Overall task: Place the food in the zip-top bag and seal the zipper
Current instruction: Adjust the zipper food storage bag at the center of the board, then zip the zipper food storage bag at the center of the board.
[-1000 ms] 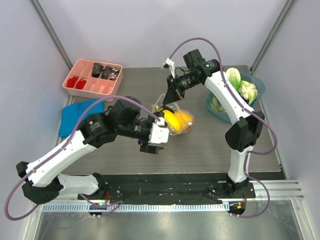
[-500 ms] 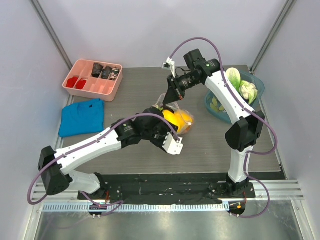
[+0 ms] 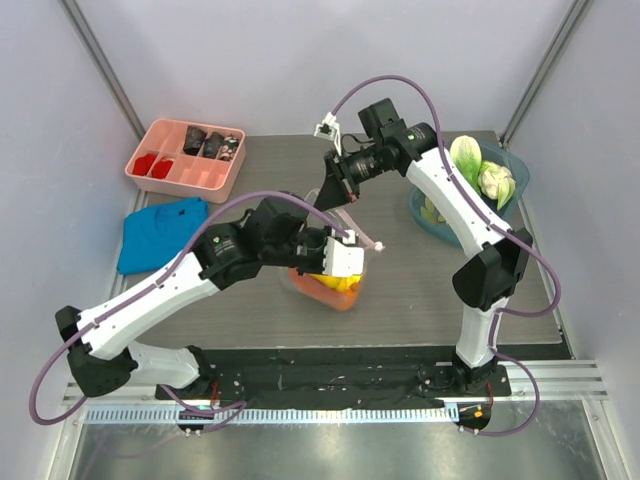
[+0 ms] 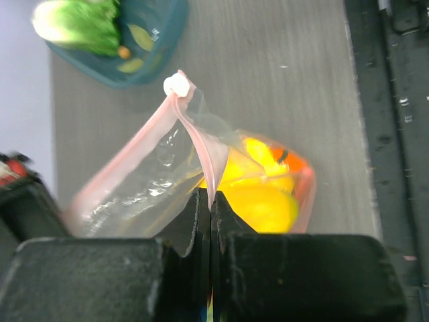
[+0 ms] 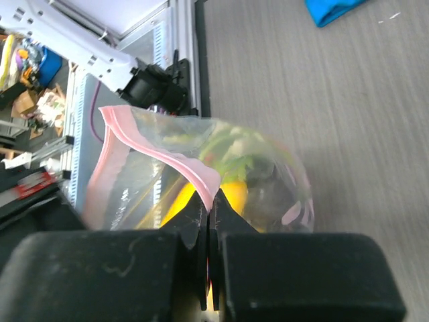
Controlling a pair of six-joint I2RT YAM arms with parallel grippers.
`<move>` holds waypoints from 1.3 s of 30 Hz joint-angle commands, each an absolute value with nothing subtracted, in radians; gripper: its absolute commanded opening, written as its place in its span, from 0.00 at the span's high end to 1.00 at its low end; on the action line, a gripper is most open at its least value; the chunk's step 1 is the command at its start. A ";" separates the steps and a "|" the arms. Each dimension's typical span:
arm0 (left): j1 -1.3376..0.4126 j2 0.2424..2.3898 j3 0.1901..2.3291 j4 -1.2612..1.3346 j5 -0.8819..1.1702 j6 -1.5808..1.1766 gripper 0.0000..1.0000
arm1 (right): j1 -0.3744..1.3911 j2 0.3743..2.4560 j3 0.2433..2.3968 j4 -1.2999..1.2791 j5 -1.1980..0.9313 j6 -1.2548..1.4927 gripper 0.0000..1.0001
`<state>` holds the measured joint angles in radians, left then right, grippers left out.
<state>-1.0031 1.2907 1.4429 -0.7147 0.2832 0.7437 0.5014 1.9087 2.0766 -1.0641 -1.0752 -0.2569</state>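
The zip-top bag hangs between both grippers over the middle of the table. It holds food: yellow fruits, an orange and a green leek stalk. My left gripper is shut on the pink zipper, below its white slider. In the top view the left gripper sits at the bag's right end. My right gripper is shut on the same pink zipper, and in the top view the right gripper is at the bag's far end. More food, a cabbage, lies apart from the bag.
A teal bowl at the right holds the cabbage and other green pieces. The pink compartment tray stands at the back left, with a blue cloth in front of it. The right arm arches over the bowl.
My left gripper swung up to the bag's mouth and shut on the zipper strip. The bag shifted toward the near edge and now hangs stretched. The right gripper moved slightly left.
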 commanded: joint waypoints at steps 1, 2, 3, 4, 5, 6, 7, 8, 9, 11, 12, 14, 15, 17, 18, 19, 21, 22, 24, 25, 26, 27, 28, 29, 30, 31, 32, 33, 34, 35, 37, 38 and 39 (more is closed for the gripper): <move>-1.002 1.243 1.321 -0.724 0.282 0.522 1.00 | 0.508 1.809 2.013 -0.966 -1.134 -0.225 0.99; -1.002 1.214 1.300 -0.712 0.288 0.491 1.00 | 0.508 1.799 1.996 -0.960 -1.134 -0.224 0.89; -1.002 1.198 1.278 -0.684 0.288 0.430 1.00 | 0.508 1.780 1.965 -0.950 -1.134 -0.221 0.81; -1.000 1.187 1.247 -0.678 0.294 0.408 1.00 | 0.509 1.770 1.953 -0.927 -1.132 -0.204 0.55; -0.997 1.168 1.238 -0.678 0.301 0.396 1.00 | 0.508 1.760 1.947 -0.919 -1.123 -0.199 0.43; -0.985 1.161 1.230 -0.673 0.296 0.368 1.00 | 0.503 1.744 1.951 -0.917 -1.109 -0.196 0.35; -0.977 1.154 1.224 -0.672 0.293 0.361 1.00 | 0.499 1.734 1.957 -0.919 -1.076 -0.196 0.25; -0.968 1.151 1.224 -0.672 0.282 0.356 1.00 | 0.480 1.723 1.956 -0.916 -1.066 -0.195 0.22; -0.960 1.138 1.226 -0.670 0.276 0.348 1.00 | 0.436 1.694 1.948 -0.911 -1.063 -0.190 0.19; -0.936 1.121 1.227 -0.649 0.273 0.328 1.00 | 0.367 1.661 1.934 -0.893 -1.080 -0.170 0.14; -0.931 1.099 1.226 -0.640 0.275 0.322 1.00 | 0.294 1.643 1.907 -0.890 -1.088 -0.170 0.13; -0.917 1.077 1.220 -0.594 0.255 0.292 1.00 | 0.232 1.562 1.808 -0.884 -1.101 -0.216 0.12; -0.911 1.048 1.210 -0.577 0.250 0.279 1.00 | 0.177 1.477 1.752 -0.859 -1.101 -0.227 0.12; -0.904 1.013 1.192 -0.520 0.253 0.272 1.00 | 0.143 1.390 1.572 -0.819 -1.104 -0.254 0.12; -0.904 0.981 1.171 -0.497 0.252 0.272 1.00 | 0.135 1.340 1.513 -0.771 -1.103 -0.256 0.12; -0.904 0.968 1.161 -0.473 0.255 0.278 1.00 | 0.132 1.256 1.453 -0.735 -1.104 -0.256 0.12; -0.904 0.956 1.160 -0.485 0.274 0.302 1.00 | 0.132 1.162 1.278 -0.558 -1.121 -0.185 0.12; -0.902 0.950 1.164 -0.501 0.303 0.322 1.00 | 0.133 1.082 1.220 -0.479 -1.121 -0.142 0.12; -0.904 0.940 1.167 -0.574 0.406 0.400 1.00 | 0.137 1.033 1.088 -0.256 -1.134 -0.030 0.10; -0.904 0.934 1.167 -0.607 0.441 0.431 1.00 | 0.141 1.017 1.057 -0.192 -1.140 -0.002 0.10; -0.904 0.931 1.169 -0.665 0.510 0.480 1.00 | 0.147 1.017 1.025 -0.142 -1.144 0.026 0.10; -0.904 0.931 1.167 -0.692 0.531 0.494 1.00 | 0.153 1.029 1.022 -0.089 -1.156 0.037 0.09; -0.904 0.933 1.170 -0.713 0.544 0.508 1.00 | 0.164 1.046 1.028 -0.087 -1.164 0.032 0.09; -0.904 0.934 1.181 -0.757 0.567 0.540 1.00 | 0.190 1.087 1.051 -0.107 -1.176 0.020 0.08; -0.904 0.937 1.187 -0.771 0.574 0.549 1.00 | 0.202 1.103 1.064 -0.124 -1.192 0.005 0.08; -0.904 0.940 1.192 -0.781 0.572 0.552 1.00 | 0.221 1.117 1.078 -0.139 -1.192 -0.050 0.07; -0.904 0.943 1.198 -0.791 0.574 0.558 1.00 | 0.256 1.132 1.095 -0.152 -1.192 -0.069 0.07; -0.904 0.945 1.209 -0.807 0.580 0.567 1.00 | 0.280 1.149 1.100 -0.153 -1.193 -0.078 0.07; -0.905 0.945 1.212 -0.811 0.581 0.571 1.00 | 0.300 1.155 1.103 -0.152 -1.200 -0.099 0.07; -0.904 0.946 1.213 -0.819 0.584 0.575 1.00 | 0.322 1.163 1.107 -0.153 -1.200 -0.110 0.07; -0.905 0.946 1.219 -0.837 0.594 0.581 1.00 | 0.383 1.178 1.109 -0.156 -1.195 -0.142 0.07; -0.905 0.948 1.221 -0.842 0.597 0.581 1.00 | 0.400 1.181 1.111 -0.158 -1.189 -0.181 0.07; -0.907 0.950 1.224 -0.848 0.598 0.581 1.00 | 0.416 1.189 1.114 -0.158 -1.187 -0.201 0.08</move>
